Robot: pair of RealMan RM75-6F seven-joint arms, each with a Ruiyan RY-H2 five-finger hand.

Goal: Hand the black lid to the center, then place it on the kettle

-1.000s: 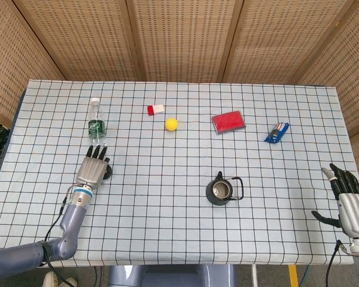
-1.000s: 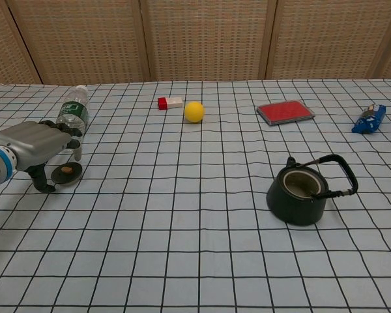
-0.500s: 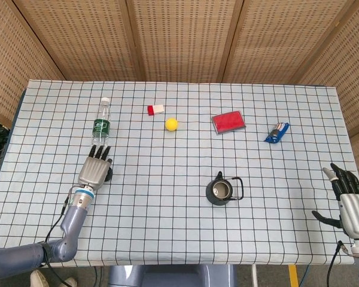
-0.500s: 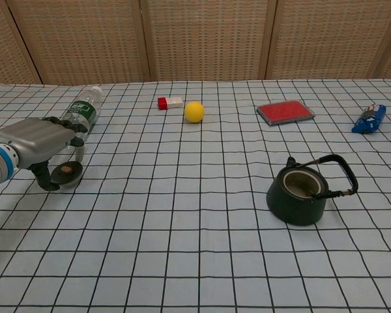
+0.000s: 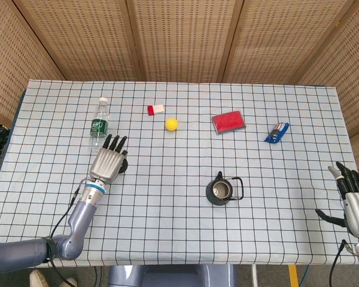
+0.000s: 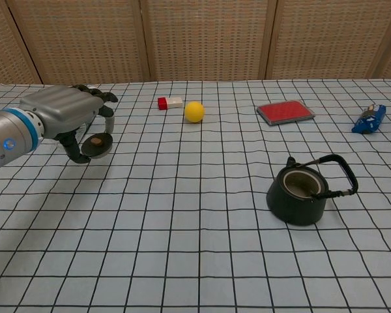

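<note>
My left hand (image 6: 64,116) pinches the small round black lid (image 6: 98,145) between thumb and fingers and holds it just above the cloth, left of the table's middle. In the head view only an edge of the lid (image 5: 123,164) shows beside the left hand (image 5: 109,161). The black kettle (image 6: 300,193) stands open-topped at centre right with its handle tipped to the right, well apart from the lid; the head view shows the kettle (image 5: 220,191) too. My right hand (image 5: 354,201) hovers open at the table's right front corner, holding nothing.
A plastic water bottle (image 5: 99,121) lies just beyond my left hand, cap towards the far edge. Further back sit a red-and-white block (image 6: 170,102), a yellow ball (image 6: 194,111), a red case (image 6: 285,111) and a blue packet (image 6: 369,119).
My left hand has lifted the lid off the cloth and carried it right, towards the centre. The bottle, already lying down a second ago, has shifted slightly. The right hand has moved slightly.
</note>
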